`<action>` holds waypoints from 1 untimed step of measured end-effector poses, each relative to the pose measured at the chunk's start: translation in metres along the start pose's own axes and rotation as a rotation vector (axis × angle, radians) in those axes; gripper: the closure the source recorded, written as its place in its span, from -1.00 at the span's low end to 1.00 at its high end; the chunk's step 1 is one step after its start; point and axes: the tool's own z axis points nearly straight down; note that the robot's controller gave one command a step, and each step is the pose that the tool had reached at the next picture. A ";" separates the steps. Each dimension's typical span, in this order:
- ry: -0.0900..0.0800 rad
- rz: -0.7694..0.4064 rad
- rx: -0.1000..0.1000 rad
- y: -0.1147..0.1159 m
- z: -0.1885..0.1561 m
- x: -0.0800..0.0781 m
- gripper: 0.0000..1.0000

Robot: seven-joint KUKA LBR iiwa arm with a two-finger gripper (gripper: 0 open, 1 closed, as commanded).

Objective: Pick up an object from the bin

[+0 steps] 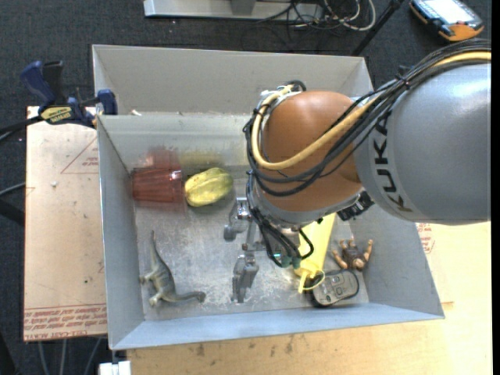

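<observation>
Gripper (240, 252): hanging below and slightly right of the yellow-green fruit (208, 187), fingers (244, 280) standing wide apart and enclosing only bare floor of the grey bin (117, 233).
Yellow-green fruit: lying near the back wall, apart from the fingers.
Red translucent cup (156, 183): lying on its side, touching the fruit's left end.
Grey dinosaur toy (164, 281): lying below and left of the fruit, near the front wall.
Yellow strip (318, 247): leaning well to the fruit's lower right, partly under the arm.
Brown figure (353, 253): lying further right of the fruit than the strip.
Dark oval device (336, 287): resting at the strip's lower end, farthest from the fruit.
Orange wrist cover (305, 143): sitting right of the fruit, cables looping around it.
Lettering: "KUKA" (388, 162) reading in black down the grey arm (441, 143).
</observation>
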 end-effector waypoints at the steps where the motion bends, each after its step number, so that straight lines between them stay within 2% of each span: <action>1: -0.007 0.003 -0.001 -0.001 -0.003 -0.002 -1.00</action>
